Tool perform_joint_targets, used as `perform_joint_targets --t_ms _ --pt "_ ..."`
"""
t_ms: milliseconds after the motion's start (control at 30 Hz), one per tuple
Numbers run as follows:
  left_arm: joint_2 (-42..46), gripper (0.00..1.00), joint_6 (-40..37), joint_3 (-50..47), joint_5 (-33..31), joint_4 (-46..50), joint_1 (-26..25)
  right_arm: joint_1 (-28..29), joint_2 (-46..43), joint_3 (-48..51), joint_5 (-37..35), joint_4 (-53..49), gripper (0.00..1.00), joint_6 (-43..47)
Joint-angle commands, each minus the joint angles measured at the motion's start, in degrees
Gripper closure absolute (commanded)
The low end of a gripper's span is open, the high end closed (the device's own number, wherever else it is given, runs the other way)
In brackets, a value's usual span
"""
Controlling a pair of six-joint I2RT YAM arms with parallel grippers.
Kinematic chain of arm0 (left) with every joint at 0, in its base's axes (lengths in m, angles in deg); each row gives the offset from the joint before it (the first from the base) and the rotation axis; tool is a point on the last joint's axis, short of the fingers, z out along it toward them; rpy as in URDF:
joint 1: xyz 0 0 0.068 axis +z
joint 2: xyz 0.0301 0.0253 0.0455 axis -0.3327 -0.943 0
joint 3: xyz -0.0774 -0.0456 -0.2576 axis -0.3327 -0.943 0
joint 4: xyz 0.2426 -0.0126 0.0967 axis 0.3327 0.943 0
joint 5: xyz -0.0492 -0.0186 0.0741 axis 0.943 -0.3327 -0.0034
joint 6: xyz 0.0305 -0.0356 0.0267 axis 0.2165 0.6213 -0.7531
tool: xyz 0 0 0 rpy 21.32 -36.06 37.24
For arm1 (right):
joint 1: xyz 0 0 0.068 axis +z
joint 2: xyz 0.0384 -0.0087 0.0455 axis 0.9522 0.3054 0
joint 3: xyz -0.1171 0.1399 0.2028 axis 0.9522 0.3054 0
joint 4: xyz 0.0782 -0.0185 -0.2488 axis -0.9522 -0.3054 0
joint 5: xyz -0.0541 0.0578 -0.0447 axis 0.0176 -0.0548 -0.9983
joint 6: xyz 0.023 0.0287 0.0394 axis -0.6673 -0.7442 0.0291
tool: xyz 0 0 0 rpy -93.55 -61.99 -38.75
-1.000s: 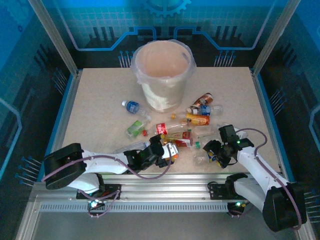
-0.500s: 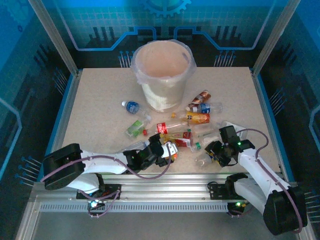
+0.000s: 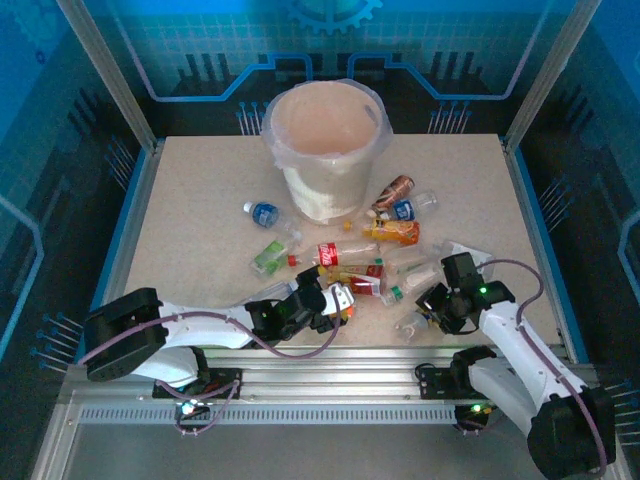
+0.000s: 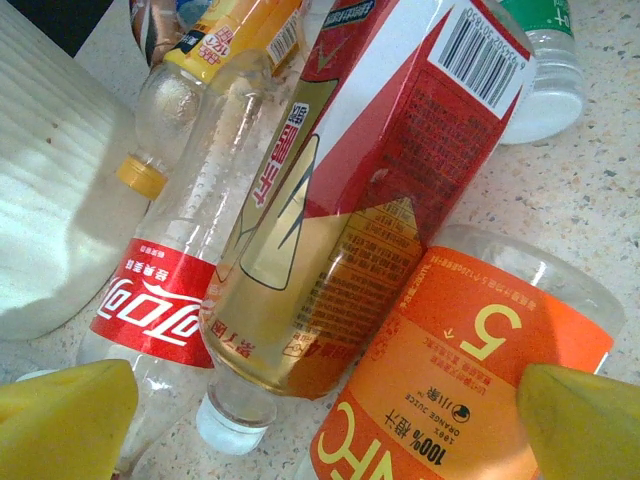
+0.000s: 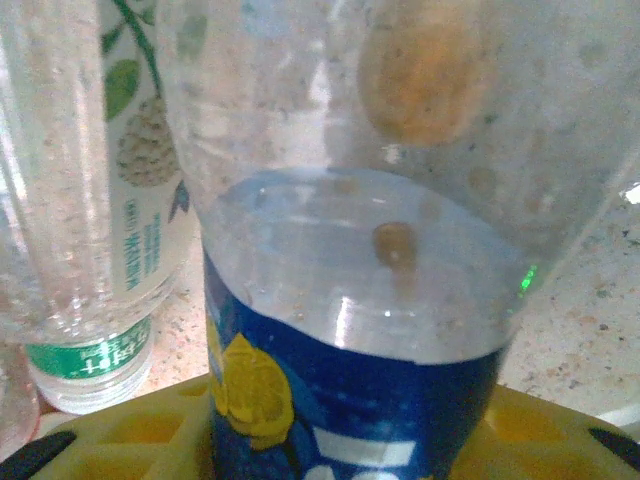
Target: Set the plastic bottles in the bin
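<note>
The plastic bottles (image 3: 365,262) are lying on their sides in a heap on the speckled table (image 3: 200,190), in front of the bin (image 3: 320,190). The bin is standing upright at the far middle of the table, and its thin bag is folding over the rim. A brown bottle (image 3: 395,190) is lying near the bin on its right. A blue bottle (image 3: 263,213) is lying near it on the left, and a green bottle (image 3: 268,258) is lying a little closer to the arms.

One see-through bottle with a dark blue label (image 5: 350,400) is sitting in the right gripper (image 3: 432,310), at the near right of the heap. The yellow fingers (image 5: 130,440) are pressing on both sides of the label and holding it. A bottle with a green band (image 5: 90,330) is lying just beside it.

The left gripper (image 3: 340,303) is hovering over the near side of the heap, with its jaws wide apart and nothing in them. Between its yellow fingertips (image 4: 70,415), an orange juice bottle (image 4: 460,370) is lying right in front. A red and gold bottle (image 4: 340,220) is leaning against it, and a cola bottle (image 4: 150,310) is lying next to that one.
</note>
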Motion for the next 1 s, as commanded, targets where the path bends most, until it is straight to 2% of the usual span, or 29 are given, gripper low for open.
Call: perform_joint_targets --t_ms 0,267,533,733,967 --pt "0.8 0.01 0.7 -0.4 -1.0 -0.2 -0.4 0.2 -2.1 -2.9 -2.1 -4.4 0.53 0.4" --pt "1.2 0.01 0.5 -0.3 -1.2 -0.1 -0.4 0.0 -4.6 -7.6 -4.0 -9.0 0.56 2.3" --pt "1.5 0.01 0.8 0.0 -1.4 -0.1 -0.4 0.0 -3.9 -16.6 -7.6 -12.6 0.59 7.1" --pt "2.7 0.01 1.0 0.4 -1.4 0.3 -0.4 0.0 -0.4 -26.7 -10.3 -13.6 0.6 12.8" --pt "5.9 0.01 0.9 1.2 -0.8 1.6 -0.4 0.0 5.4 -36.9 -12.2 -9.9 0.6 18.8"
